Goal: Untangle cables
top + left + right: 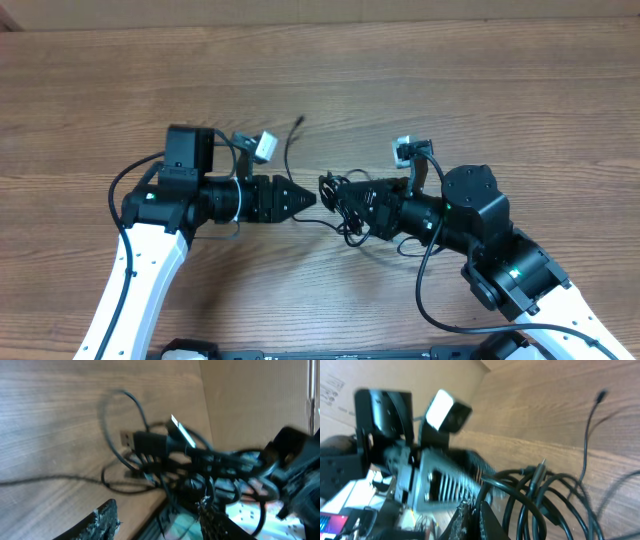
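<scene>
The cables (338,190) are a tangle of thin black loops hanging between my two grippers at the table's middle. One strand (289,150) runs from the tangle toward the far side and ends in a small plug (301,121). My right gripper (479,509) is shut on a loop of the cables (540,495), which bunch at its left. My left gripper (159,508) is open just short of the bundle, with nothing between its fingers (107,519). In the left wrist view the cables (175,455) show a silver USB plug (126,439) pointing left.
The wooden table (500,90) extends on all sides. Thicker black arm cables (425,270) loop beside the left arm (125,180) and the right arm. A cardboard wall (250,400) stands behind the table's edge.
</scene>
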Robot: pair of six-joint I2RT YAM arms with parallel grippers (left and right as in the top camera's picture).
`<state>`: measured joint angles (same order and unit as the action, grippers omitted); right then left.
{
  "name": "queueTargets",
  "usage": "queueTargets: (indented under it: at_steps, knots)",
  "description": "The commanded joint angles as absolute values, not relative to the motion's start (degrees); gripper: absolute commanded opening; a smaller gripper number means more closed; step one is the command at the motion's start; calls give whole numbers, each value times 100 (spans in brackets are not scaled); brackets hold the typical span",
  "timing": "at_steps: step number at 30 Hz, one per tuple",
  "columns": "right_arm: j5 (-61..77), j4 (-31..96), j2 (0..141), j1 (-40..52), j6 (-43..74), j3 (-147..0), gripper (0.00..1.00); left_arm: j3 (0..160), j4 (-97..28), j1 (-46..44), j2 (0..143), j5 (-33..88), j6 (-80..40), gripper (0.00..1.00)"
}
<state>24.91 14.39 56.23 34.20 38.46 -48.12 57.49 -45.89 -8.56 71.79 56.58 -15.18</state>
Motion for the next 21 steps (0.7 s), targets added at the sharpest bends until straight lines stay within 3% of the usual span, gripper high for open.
queueTargets:
  at_steps: [1, 5, 9, 10, 12, 14, 17, 18, 19, 21]
  knots:
    - [2185, 1372, 5596, 3400, 3964, -4947, 4, 5813, -4731, -954, 7140, 5837, -1240, 54]
    - [1492, 1559, 5610, 3400, 4112, -4947, 4, 5813, -4731, -1063, 7140, 6003, -1350, 55]
    - [871, 1599, 5714, 3400, 4217, -4947, 4, 5813, -4737, -1096, 7155, 5935, -2206, 55]
    - [805, 1592, 5756, 3400, 4219, -4947, 4, 5813, -4735, -1096, 7157, 5933, -2458, 53]
    - [626, 1594, 5841, 3400, 4217, -4947, 4, 5813, -4742, -1096, 7157, 5931, -2965, 36]
    - [445, 1597, 5940, 3400, 4187, -4947, 4, 5811, -4805, -1103, 7157, 5830, -3422, 36]
    - [95, 1817, 6047, 3400, 4156, -4947, 4, 5811, -4956, -1118, 7157, 5301, -3599, 51]
    - [-64, 2036, 6058, 3400, 4158, -4947, 4, 5811, -5048, -1129, 7157, 5013, -3599, 59]
    - [-158, 2261, 6055, 3400, 4156, -4947, 6, 5811, -5142, -1129, 7157, 4803, -3599, 72]
    - [-224, 2724, 6049, 3400, 4156, -4947, 19, 5811, -5367, -1131, 7157, 4331, -3599, 84]
